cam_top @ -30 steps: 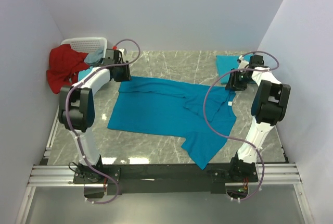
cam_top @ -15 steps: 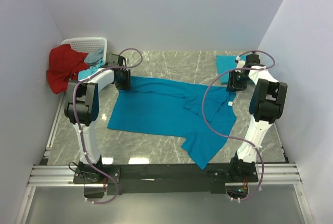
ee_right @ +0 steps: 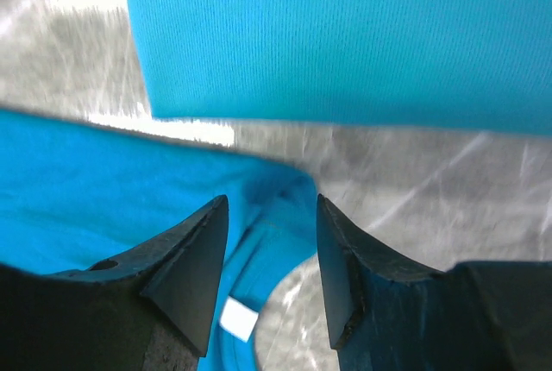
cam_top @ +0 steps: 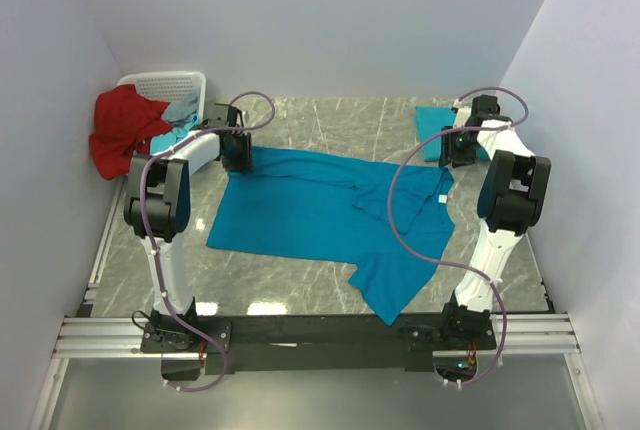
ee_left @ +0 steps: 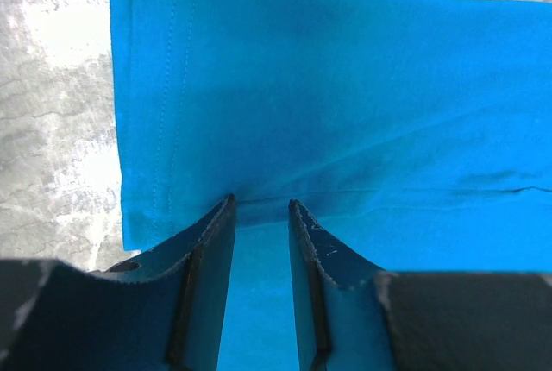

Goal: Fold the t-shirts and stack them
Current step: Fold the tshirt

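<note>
Your left fingers (ee_left: 207, 259) stand a narrow way apart over the stitched hem of the spread t-shirt (ee_left: 345, 86), and teal cloth fills the gap between them. A crease runs off from the tips, but I cannot tell whether they have nipped the cloth or only straddle it. Your right fingers (ee_right: 194, 259) are plainly apart and clamp nothing. The shirt's neck edge curls up between them, a small white label (ee_right: 235, 319) lies just below (a handy mark for the collar), and bare counter (ee_right: 388, 172) shows through the gap.

Seen from above, your left fingers are at the shirt's far left corner and your right at its far right end, by the collar. The shirt lies flat across the middle of the counter, with one sleeve trailing toward the near edge. I judge the far side, with its sleeve, to be folded over onto the shirt already, with both far ends being taken. The next move calls for the right pair alone to close briefly, then open again while the left stays put.

Mind the folded t-shirt (cam_top: 432, 118) at the far right, just beside your right fingers; a careless pinch could catch its edge too. A white basket (cam_top: 165, 83) with a red garment (cam_top: 120, 135) draped over it stands at the far left, near your left arm. The right arm's cable (cam_top: 400, 220) loops over the shirt and may drag on it.
</note>
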### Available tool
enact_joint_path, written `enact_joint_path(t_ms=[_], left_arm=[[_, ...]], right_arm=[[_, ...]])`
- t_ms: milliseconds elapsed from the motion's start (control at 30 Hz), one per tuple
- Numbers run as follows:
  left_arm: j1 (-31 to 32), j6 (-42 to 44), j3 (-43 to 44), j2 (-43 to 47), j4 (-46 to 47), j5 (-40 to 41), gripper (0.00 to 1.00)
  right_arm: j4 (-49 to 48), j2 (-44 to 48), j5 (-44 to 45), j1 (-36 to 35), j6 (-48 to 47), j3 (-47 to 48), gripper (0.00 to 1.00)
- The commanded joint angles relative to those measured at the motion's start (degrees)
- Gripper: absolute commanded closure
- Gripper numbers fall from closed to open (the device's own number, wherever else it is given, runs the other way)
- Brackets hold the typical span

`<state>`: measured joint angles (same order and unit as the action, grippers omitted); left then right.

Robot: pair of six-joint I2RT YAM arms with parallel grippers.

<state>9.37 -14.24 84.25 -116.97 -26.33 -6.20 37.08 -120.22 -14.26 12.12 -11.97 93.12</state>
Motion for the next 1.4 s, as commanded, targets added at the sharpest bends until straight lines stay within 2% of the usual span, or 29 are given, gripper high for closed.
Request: enact_joint_path(t_ms=[0, 367, 467, 500, 667, 1000, 1200, 1367], left_arm=[[0.57, 0.97, 2.06, 0.42, -0.39, 0.22, 0.63], [0.65, 1.23, 2.85, -0.45, -1.62, 0.92, 0.63], [0.65, 1.23, 2.94, -0.63, -1.97, 1.18, 0.62], [0.65, 1.23, 3.11, -0.98, -2.41, 1.45, 0.63], [0.65, 1.14, 3.73, -2.04, -4.26, 4.61, 0.63], [0.65, 0.79, 3.03, -0.81, -4.87, 7.59, 0.63], [-0.14, -0.35, 3.38, -0.72, -4.26, 8.13, 0.66], [-1.45, -1.58, 5.04, -1.42, -3.73, 5.59, 0.68]], right_arm=[[1.85, -2.82, -0.06, -0.43, -1.13, 3.82, 0.49], [4.93, -4.76, -2.08, 0.10, -2.18, 3.65, 0.60], [4.85, -4.41, -2.87, 0.10, -2.71, 2.86, 0.76], [4.76, -4.06, -3.23, 0.18, -2.97, 2.42, 0.86], [1.95, 0.41, -1.66, 0.36, -3.06, 0.66, 1.00], [-2.10, 9.39, -0.07, -0.25, -3.76, -0.14, 1.00], [-2.28, 8.69, 1.16, -0.78, -4.38, 3.37, 1.00], [-0.70, 4.22, 3.80, -1.92, -5.17, 11.98, 1.00]])
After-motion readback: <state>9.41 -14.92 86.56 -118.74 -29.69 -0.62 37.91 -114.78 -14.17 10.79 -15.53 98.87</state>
